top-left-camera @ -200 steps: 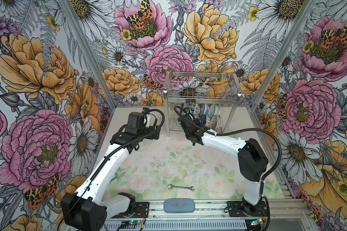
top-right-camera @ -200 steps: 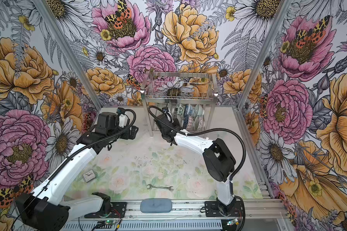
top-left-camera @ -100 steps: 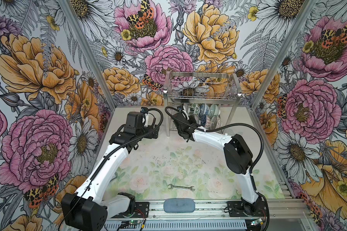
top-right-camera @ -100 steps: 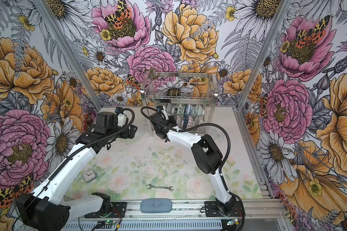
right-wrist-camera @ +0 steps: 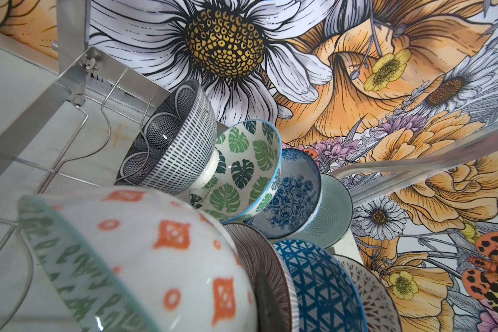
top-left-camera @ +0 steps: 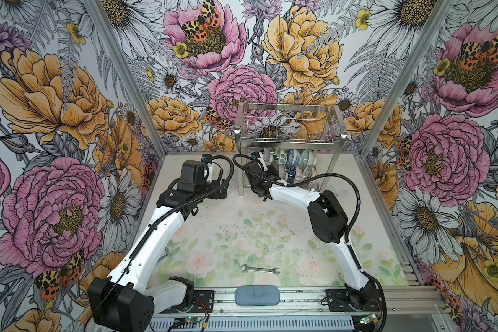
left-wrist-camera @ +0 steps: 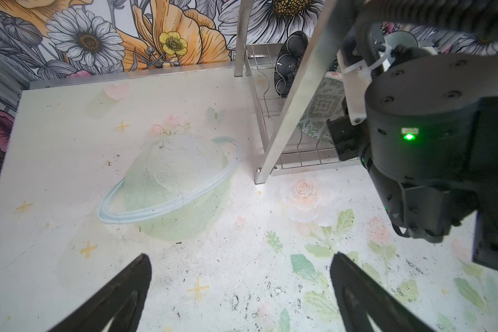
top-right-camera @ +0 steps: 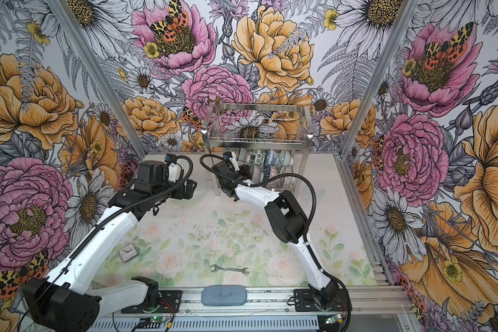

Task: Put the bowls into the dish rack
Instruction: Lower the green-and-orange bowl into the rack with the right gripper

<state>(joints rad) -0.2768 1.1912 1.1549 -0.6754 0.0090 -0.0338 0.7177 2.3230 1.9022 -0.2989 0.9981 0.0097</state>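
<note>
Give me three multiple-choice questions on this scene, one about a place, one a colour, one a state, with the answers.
1. Where on the table does the wrench lie?
A. Far back left corner
B. Near the front edge
C. Against the right wall

2. What colour are the leaves on the leaf-patterned bowl?
A. Red
B. Green
C. Yellow

3. How is the left claw?
A. Open, holding nothing
B. Shut on a bowl
C. Shut on the wrench

Answers:
1 B, it lies flat close to the front edge.
2 B, green leaves on white.
3 A, its jaws stand wide apart over bare table.
</note>
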